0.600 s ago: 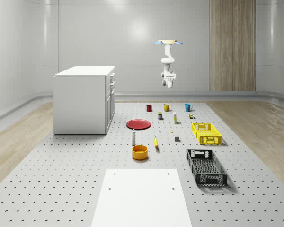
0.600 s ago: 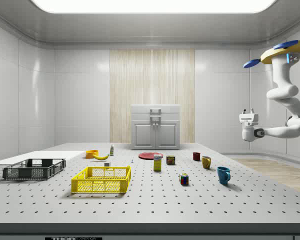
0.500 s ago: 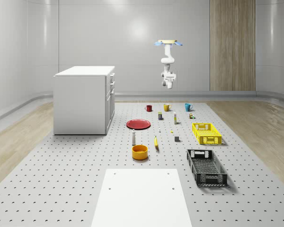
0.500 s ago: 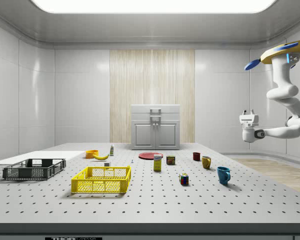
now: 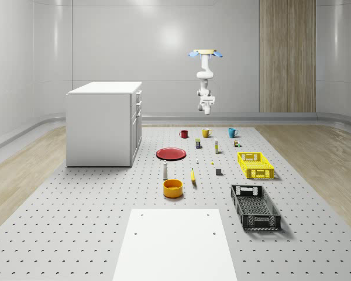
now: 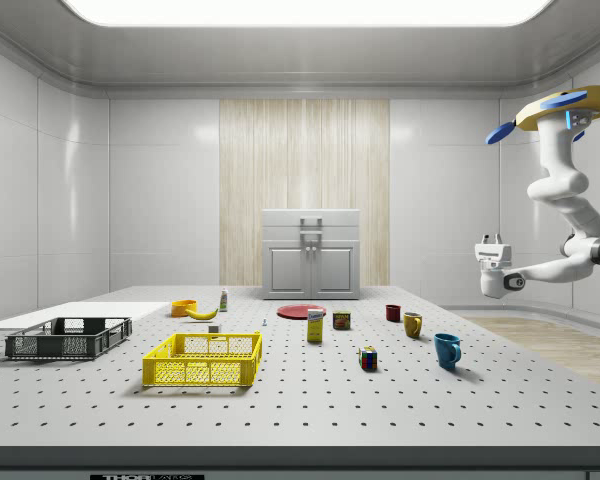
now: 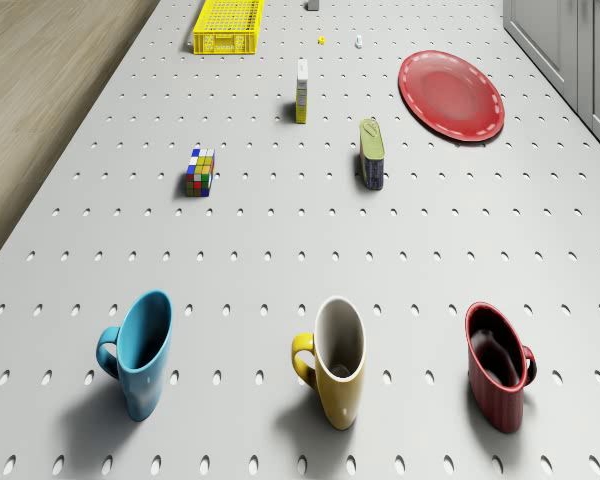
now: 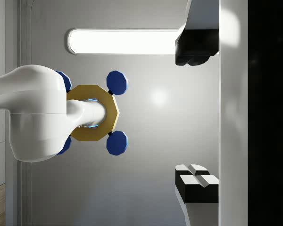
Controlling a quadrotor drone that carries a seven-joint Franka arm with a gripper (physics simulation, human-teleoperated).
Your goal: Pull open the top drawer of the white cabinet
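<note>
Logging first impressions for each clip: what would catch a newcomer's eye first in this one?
The drone hovering high above the far end of the perforated table, its white arm folded down and the gripper pointing upward with fingers open, well away from the white cabinet. Next, the row of three mugs below it: blue mug, yellow mug, red mug, with the red plate beyond them.

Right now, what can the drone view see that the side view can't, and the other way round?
Drone view: straight down into the blue mug, yellow mug and red mug. Side view: the drone hovering high off the table's right end, its gripper pointing up, the cabinet's front, the black crate. Both: the mugs, plate, cube and yellow crate.
</note>
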